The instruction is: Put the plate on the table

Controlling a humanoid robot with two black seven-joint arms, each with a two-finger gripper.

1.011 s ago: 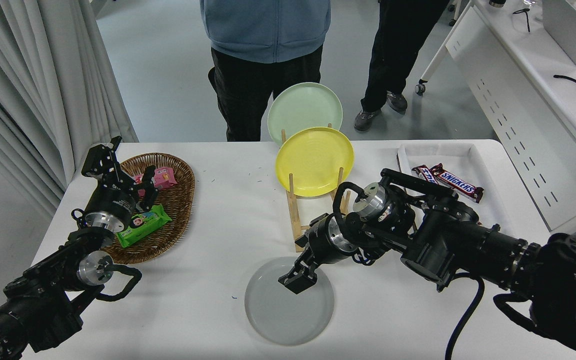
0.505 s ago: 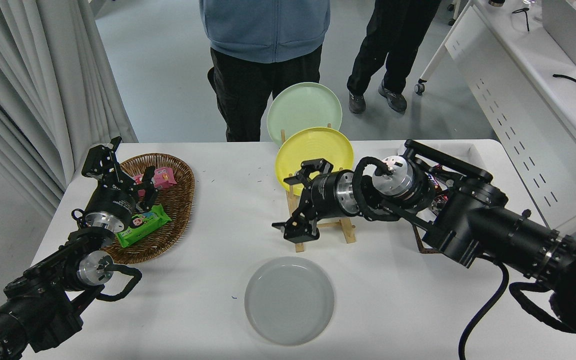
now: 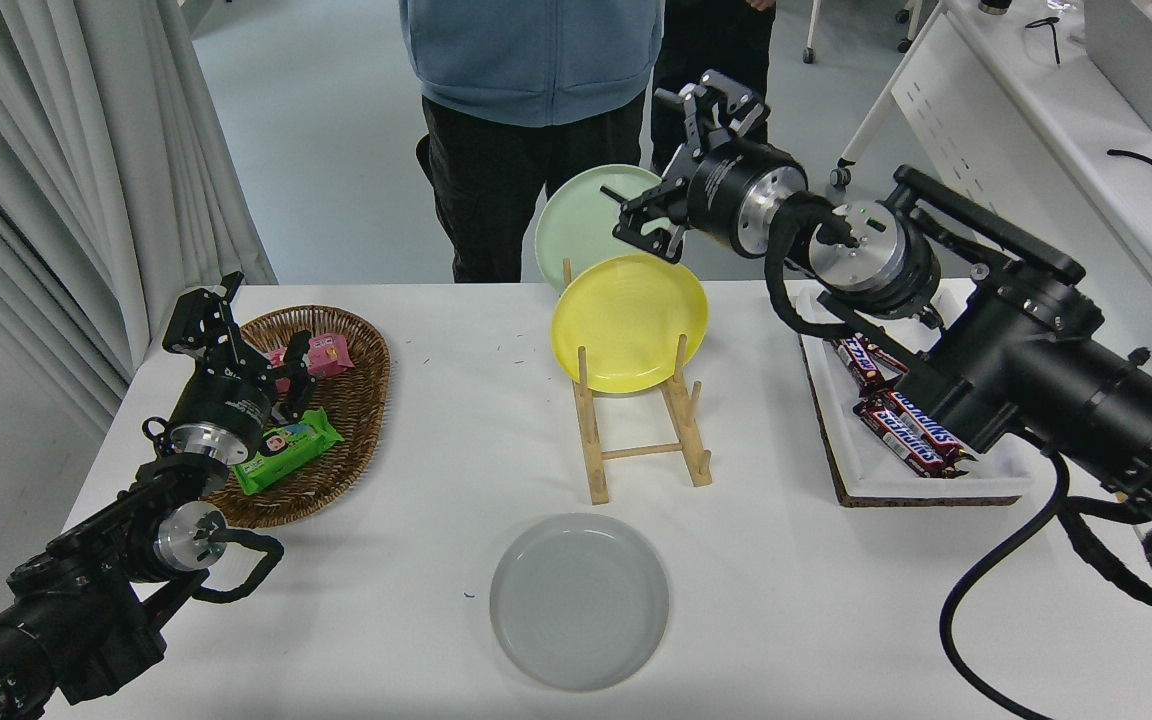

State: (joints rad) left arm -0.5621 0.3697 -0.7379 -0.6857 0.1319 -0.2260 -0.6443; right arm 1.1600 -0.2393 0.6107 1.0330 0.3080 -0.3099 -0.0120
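The light grey plate (image 3: 579, 600) lies flat on the white table (image 3: 456, 420) near its front edge, in the middle. My right gripper (image 3: 681, 160) is open and empty. It is raised high above the table's far side, just right of the pale green plate (image 3: 586, 220) and above the yellow plate (image 3: 629, 322), far from the grey plate. My left gripper (image 3: 246, 335) is parked at the lower left over the wicker basket, open and empty.
The yellow and green plates stand upright in a wooden rack (image 3: 641, 450). A wicker basket (image 3: 351, 400) with snack packs is at left. A white tray (image 3: 936, 480) with chocolate bars is at right. Two people (image 3: 531, 60) stand at the far side.
My right gripper has let go of the grey plate, which stays flat on the table. The gripper has risen and swung away to the far side, above the rack's plates.
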